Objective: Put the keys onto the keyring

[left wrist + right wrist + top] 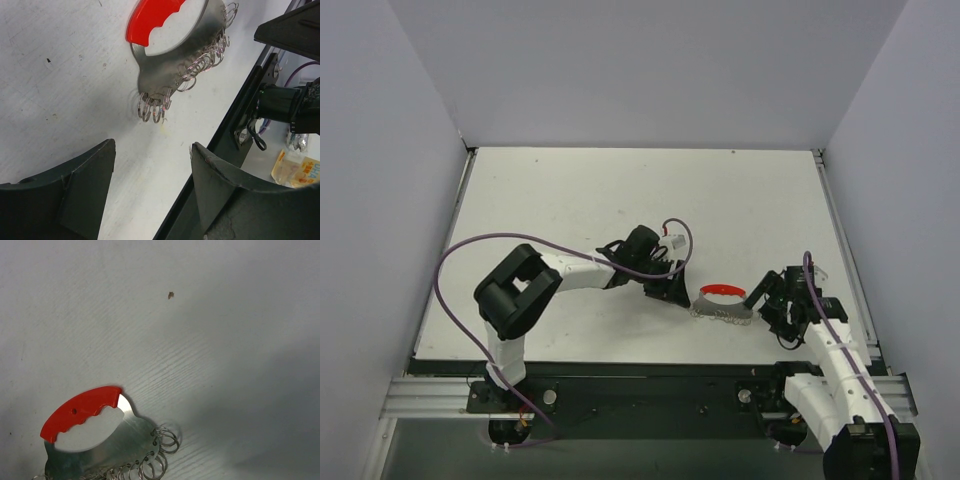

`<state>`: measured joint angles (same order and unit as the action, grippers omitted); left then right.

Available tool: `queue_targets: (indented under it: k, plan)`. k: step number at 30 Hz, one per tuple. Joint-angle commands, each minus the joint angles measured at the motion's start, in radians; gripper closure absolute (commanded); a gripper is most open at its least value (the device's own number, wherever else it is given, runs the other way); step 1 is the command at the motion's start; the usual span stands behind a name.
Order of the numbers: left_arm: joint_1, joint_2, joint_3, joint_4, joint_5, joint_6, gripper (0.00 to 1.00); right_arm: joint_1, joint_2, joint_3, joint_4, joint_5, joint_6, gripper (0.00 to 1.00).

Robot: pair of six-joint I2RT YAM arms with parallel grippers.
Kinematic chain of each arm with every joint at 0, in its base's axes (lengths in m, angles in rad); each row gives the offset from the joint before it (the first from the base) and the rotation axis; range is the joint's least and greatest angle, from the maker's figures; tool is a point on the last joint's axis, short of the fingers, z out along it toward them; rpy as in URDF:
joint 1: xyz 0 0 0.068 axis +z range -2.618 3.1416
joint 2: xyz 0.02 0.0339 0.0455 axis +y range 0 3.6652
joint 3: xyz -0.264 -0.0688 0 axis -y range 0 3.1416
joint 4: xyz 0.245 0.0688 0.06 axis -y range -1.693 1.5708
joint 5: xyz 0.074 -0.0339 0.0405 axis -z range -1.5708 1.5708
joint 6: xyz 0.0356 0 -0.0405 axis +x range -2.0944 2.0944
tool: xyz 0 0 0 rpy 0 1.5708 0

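Viewing the overhead camera, I locate the keyring (722, 302), a red grip on a flat silver plate with small wire rings strung along its curved edge, lying flat on the white table (620, 190) between the two arms. I read the left gripper (672, 288) (152, 147) as spread apart, its fingers framing bare table just short of the ringed edge (160, 72). The right gripper (770, 300) sits near the keyring's other side; its fingers are wide open, though its wrist view shows only keyring (132, 437) and table.
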<state>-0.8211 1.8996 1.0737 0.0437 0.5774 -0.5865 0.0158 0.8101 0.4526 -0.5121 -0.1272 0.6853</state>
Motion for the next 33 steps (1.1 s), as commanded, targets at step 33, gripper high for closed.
queue_targets:
  k: [33]
  plan:
    - [-0.039,0.182,0.218,-0.169,-0.030,0.082,0.51,-0.037,0.000,0.035,0.047,-0.005,-0.021,0.18]
